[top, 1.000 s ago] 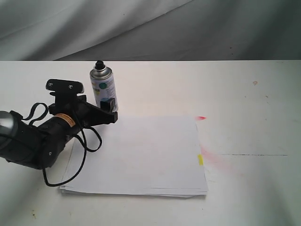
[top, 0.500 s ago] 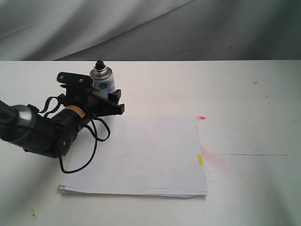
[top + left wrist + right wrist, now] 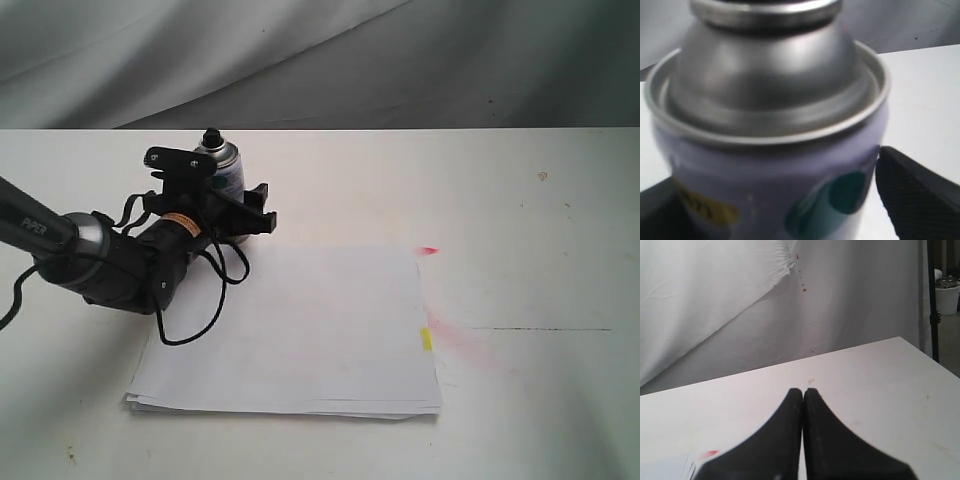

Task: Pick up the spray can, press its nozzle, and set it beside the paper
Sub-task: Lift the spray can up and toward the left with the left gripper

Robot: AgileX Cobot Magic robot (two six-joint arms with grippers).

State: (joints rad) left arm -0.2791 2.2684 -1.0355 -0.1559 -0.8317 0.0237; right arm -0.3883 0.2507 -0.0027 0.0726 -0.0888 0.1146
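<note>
**Left end effector** (image 3: 236,200): jaws about three-quarters open. The can (image 3: 227,176) stands upright on the desk (image 3: 520,200) between the two fingers. In the left wrist view a ribbed finger pad (image 3: 915,195) sits just beside the can wall. Whether it touches cannot be told. No grip on the can is visible. The fingers flank the labelled body, below the silver dome.

**Nozzle** (image 3: 211,135): black, on top of the dome, above the end effector and clear of both fingers.

**Right end effector** (image 3: 802,391): fingers pressed together, nothing between them. It hangs over bare desk and does not appear in the exterior view.

**Paper** (image 3: 320,330): a flat stack on the desk, near the left end effector, on the side facing the exterior camera. The can stands just past the stack's far edge. The left arm and its cable overlap the stack's far left corner. A yellow tab (image 3: 426,340) marks the edge farthest from the left end effector. Red stains (image 3: 430,250) lie on the desk beyond that edge.
</note>
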